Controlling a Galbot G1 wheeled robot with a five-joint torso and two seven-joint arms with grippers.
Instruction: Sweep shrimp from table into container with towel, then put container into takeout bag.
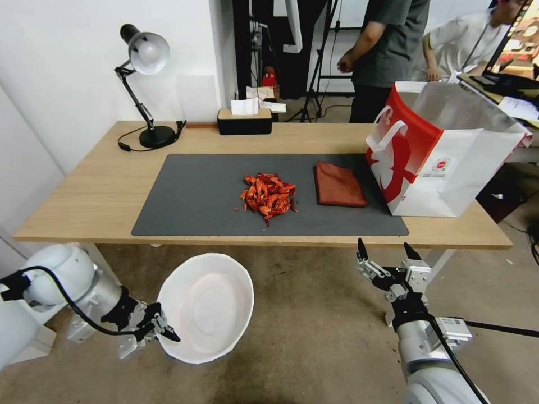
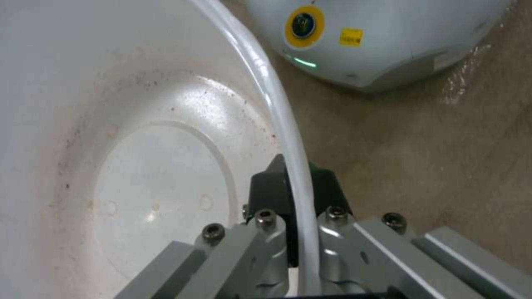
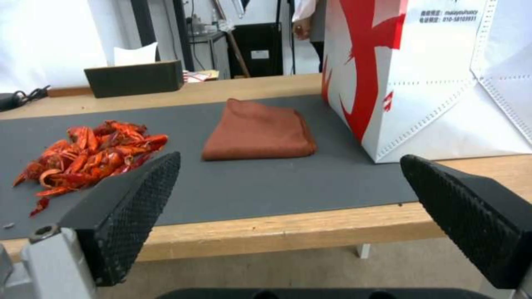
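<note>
A: Holding the container (image 1: 205, 306) by its rim, the left gripper (image 1: 163, 331) hung below the near edge of the table (image 1: 101, 196), over the bare floor. Its fingers (image 2: 277, 189) were pinched together on the thin white wall, one inside, one outside.

B: And the bowl itself?

A: It was tilted with its mouth toward the camera, nothing in it but faint specks, and it sat short of the table, on the left side of the dark mat (image 1: 185, 202).

B: Where was the shrimp (image 1: 268, 194)?

A: It lay heaped near the middle of the mat. The towel (image 1: 338, 184) lay folded just beside the heap, toward the takeout bag (image 1: 443, 163), apart from the shells.

B: The bag?

A: It stood upright at the right end of the mat, mouth open, silvery lining showing, a bottom corner on the mat and the rest on wood. The towel's far edge lay near its red side.

B: And the other arm?

A: The right gripper (image 1: 388, 251) hovered just in front of the table's near edge, below the towel and bag, with its fingers (image 3: 130, 207) spread wide and nothing between them. From its wrist, the towel (image 3: 257, 133) sat between the shrimp (image 3: 89, 151) and the bag (image 3: 421, 74).
</note>
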